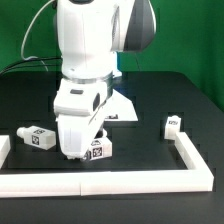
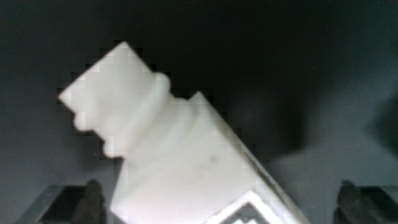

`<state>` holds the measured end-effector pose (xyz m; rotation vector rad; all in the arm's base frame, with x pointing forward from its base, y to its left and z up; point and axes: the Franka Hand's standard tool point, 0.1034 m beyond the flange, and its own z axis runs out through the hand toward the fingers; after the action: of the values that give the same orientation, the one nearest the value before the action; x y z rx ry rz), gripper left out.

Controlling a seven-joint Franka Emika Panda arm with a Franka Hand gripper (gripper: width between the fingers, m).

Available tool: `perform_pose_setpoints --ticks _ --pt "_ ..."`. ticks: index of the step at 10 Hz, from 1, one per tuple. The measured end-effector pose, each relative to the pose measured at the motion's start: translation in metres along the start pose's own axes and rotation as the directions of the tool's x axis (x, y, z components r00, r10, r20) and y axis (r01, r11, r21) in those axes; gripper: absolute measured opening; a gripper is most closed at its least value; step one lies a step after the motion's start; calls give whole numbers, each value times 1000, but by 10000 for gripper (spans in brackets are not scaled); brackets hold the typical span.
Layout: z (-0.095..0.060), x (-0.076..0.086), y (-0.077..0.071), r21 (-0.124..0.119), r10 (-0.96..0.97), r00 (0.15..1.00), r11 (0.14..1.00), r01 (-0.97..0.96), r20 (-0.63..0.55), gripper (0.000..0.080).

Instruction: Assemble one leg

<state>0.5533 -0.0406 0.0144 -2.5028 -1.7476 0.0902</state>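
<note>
currently the gripper [image 1: 86,150] sits low over the black table [image 1: 160,95], near-centre, w/ the leg [image 1: 97,152] right at its tip, tag facing the near side. wrist view: leg lies tilted btwn the two fingers [image 2: 80,200]; can't tell if they clamp it or just flank it. two more pegs rest well apart, one [image 1: 38,137] on the exterior view's left, one [image 1: 172,124] on its right. white border rail [image 1: 120,183] runs along the near edge.
</note>
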Motion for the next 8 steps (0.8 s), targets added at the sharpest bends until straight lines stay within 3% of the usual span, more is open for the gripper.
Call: perform_pose_setpoints --ticks 2,4,6,8 --pt "0 0 0 1 0 1000 1000 0 0 638" --pt "1 0 0 1 0 1000 1000 0 0 285" --pt "1 -1 0 1 0 1000 1000 0 0 284" --pt "0 -23 7 -6 -50 999 999 50 2 284"
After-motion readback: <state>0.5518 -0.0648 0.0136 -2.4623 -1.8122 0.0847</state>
